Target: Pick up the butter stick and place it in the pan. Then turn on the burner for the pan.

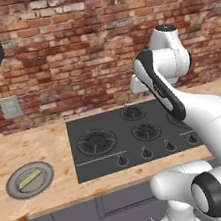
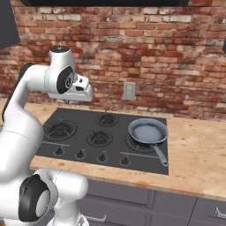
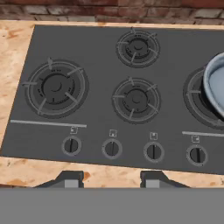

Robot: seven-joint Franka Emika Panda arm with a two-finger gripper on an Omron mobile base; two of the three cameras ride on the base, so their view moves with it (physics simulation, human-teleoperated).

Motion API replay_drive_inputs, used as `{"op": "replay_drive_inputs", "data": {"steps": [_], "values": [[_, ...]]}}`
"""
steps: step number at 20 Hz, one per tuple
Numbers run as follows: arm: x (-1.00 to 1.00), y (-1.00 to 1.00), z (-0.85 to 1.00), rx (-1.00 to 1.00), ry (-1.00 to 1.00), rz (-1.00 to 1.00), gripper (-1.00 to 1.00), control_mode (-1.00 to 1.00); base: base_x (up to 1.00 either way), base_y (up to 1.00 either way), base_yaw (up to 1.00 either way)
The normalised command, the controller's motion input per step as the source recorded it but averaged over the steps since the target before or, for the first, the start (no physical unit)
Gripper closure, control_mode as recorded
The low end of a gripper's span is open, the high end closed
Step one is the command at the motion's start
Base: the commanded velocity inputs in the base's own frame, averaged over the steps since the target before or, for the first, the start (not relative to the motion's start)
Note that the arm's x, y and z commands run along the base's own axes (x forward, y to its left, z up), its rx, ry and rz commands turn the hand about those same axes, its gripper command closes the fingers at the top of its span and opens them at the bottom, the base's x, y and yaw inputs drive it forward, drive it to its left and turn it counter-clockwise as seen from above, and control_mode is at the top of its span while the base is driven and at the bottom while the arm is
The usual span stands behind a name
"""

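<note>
We see the butter stick (image 1: 30, 179) lying on a flat grey round plate (image 1: 14, 191) at the left end of the wooden worktop (image 1: 32, 145), well apart from the black cooktop (image 1: 105, 159). The stick lies at a slant across the plate, touching nothing else.

The pan (image 2: 148, 131) sits on the right-hand burner of the cooktop, its bluish-grey inside bare and its long thin handle (image 2: 160, 154) pointing toward the front edge of the worktop. In the hand view, the pan's rim (image 3: 212, 87) shows at the right edge, over that same burner.

Our tool (image 3: 110, 178) hangs above the front edge of the cooktop, looking down at it, and it holds nothing. Its 2 dark fingertips (image 3: 70, 178) stand apart, spread wide, with bare worktop between them. Below the camera lie 3 free burners, the big one (image 3: 56, 87) at the left, and a row of 4 knobs (image 3: 111, 148) along the front of the cooktop.

Behind it all runs a red brick wall (image 2: 176, 53) with a pale outlet plate (image 2: 129, 90).
</note>
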Motion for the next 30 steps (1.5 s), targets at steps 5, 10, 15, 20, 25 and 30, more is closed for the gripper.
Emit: {"op": "replay_drive_inputs", "data": {"steps": [5, 10, 15, 20, 25, 30], "values": [[-0.03, 0.02, 0.0, 0.0, 0.0, 0.0, -1.0, -1.0, 0.0, 0.0, 0.0], [0.0, 0.4, -0.06, 0.0, 0.0, 0.0, -1.0, -1.0, 0.0, 0.0, 0.0], [0.0, 0.74, -0.25, -0.01, 0.0, 0.0, -1.0, -1.0, 0.0, 0.0, 0.0], [0.01, 0.93, -0.4, -0.02, 0.0, 0.0, -1.0, -1.0, 0.0, 0.0, 0.0], [0.0, 0.99, -0.53, 0.0, 0.0, 0.0, -1.0, -1.0, 0.0, 0.0, 0.0], [-0.06, 0.92, -0.44, 0.0, 0.0, 0.0, -1.0, -1.0, 0.0, 0.0, 0.0]]}}
